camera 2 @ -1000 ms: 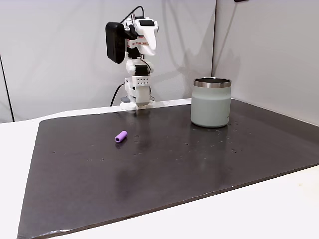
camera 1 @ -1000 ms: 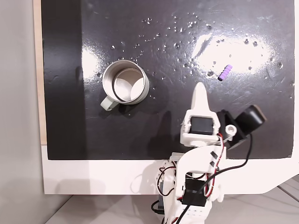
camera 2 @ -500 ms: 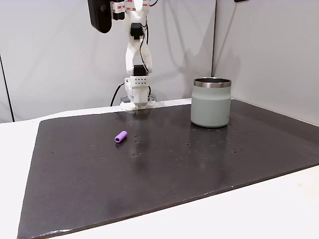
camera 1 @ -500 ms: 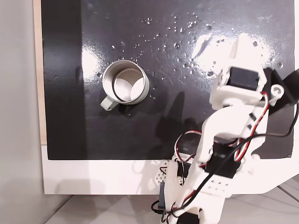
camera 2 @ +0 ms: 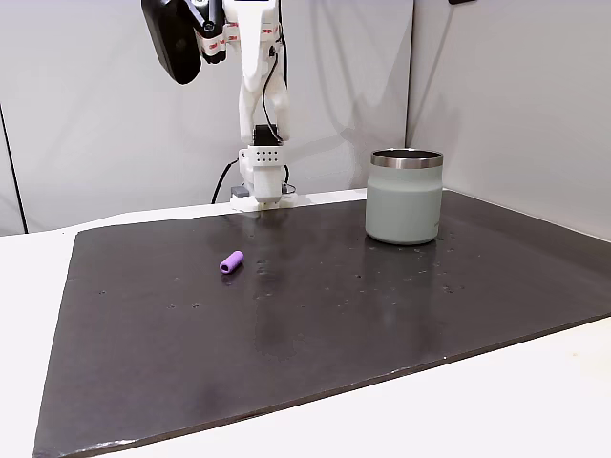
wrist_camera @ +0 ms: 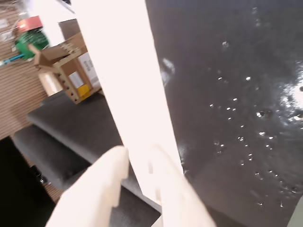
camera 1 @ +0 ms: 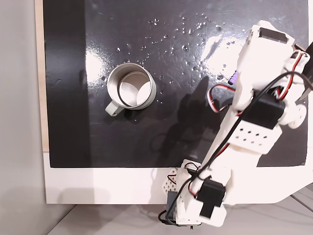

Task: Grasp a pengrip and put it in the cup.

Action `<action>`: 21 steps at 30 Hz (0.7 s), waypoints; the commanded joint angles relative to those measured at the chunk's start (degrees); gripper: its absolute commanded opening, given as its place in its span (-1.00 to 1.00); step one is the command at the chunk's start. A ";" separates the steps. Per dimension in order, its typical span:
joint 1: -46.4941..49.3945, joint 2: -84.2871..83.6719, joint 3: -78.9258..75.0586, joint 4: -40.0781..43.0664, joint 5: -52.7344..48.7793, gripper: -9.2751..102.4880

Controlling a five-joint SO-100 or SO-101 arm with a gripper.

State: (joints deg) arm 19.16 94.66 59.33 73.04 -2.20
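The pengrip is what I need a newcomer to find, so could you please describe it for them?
Start at the big black mat covering the table, with the pale grey-green cup at its far right in the fixed side view. Left of the cup, out on bare mat, lies the pengrip. It is a tiny purple cylinder on its side, the one coloured thing there.

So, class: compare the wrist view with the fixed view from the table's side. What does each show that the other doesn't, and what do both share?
Wrist view alone: a cardboard box and grey cushions beyond the table edge. Side fixed view alone: the purple pengrip lying on the mat, the grey-green cup standing upright, and the arm's base. Both: the pincer and the dark mat.
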 commanded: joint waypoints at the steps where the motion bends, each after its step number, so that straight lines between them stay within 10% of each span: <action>1: 1.41 -6.15 -13.10 5.36 0.35 -0.83; 12: 4.04 -35.42 -56.07 26.02 -1.41 -0.83; 21: 6.06 -44.65 -56.78 29.79 -4.66 -0.83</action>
State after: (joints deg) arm 24.79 50.80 5.45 101.51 -5.10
